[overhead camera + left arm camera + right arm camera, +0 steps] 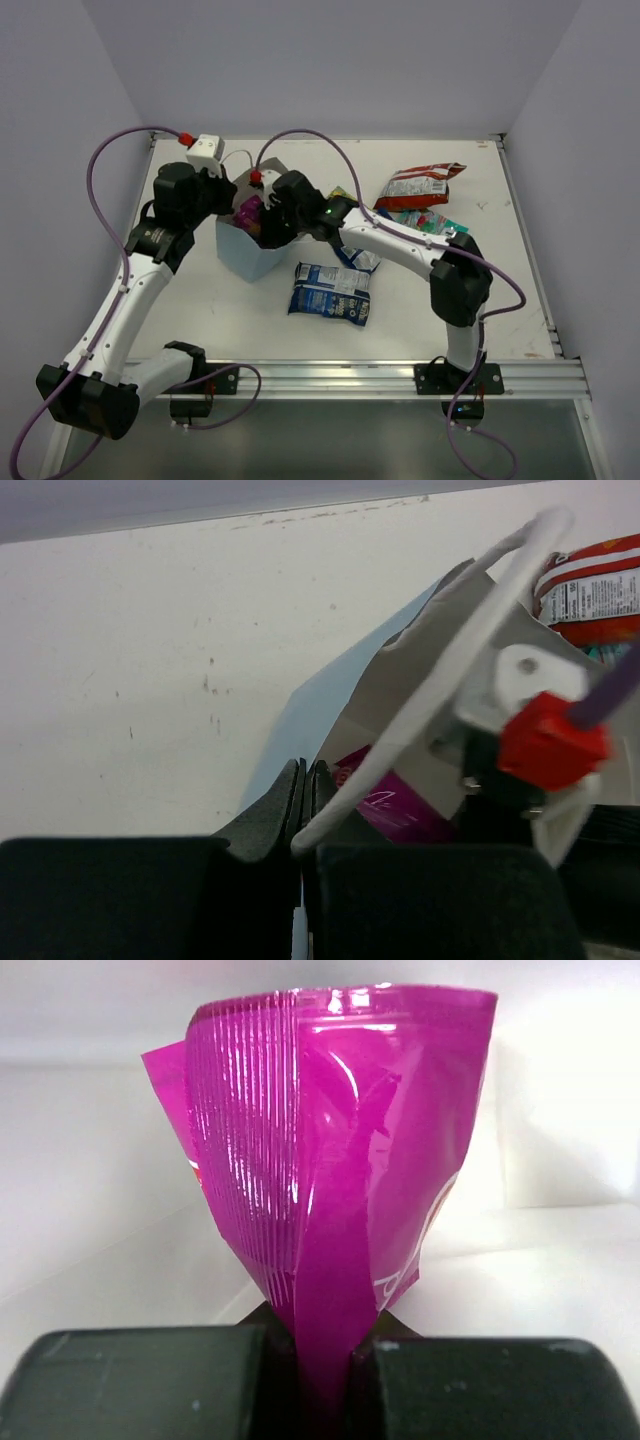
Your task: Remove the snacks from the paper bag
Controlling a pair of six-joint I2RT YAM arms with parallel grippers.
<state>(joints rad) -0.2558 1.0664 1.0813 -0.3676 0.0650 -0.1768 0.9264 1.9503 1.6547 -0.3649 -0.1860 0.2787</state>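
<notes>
The light-blue paper bag (252, 255) stands upright left of centre. My left gripper (226, 200) is shut on the bag's rim; in the left wrist view its fingertips (292, 783) pinch the bag wall (310, 695) beside the white loop handle (450, 670). My right gripper (266, 220) is at the bag's mouth, shut on the magenta packet (248, 211). That packet fills the right wrist view (340, 1160), clamped by its lower edge in the gripper (322, 1355), and also shows in the left wrist view (400, 802).
Two blue-white packets (331, 289) lie to the right of the bag on the table. The red-white packet (420, 183) and the teal-green packet (428, 220) lie at the back right, partly under my right arm. A yellow-green bit (341, 194) shows behind the arm.
</notes>
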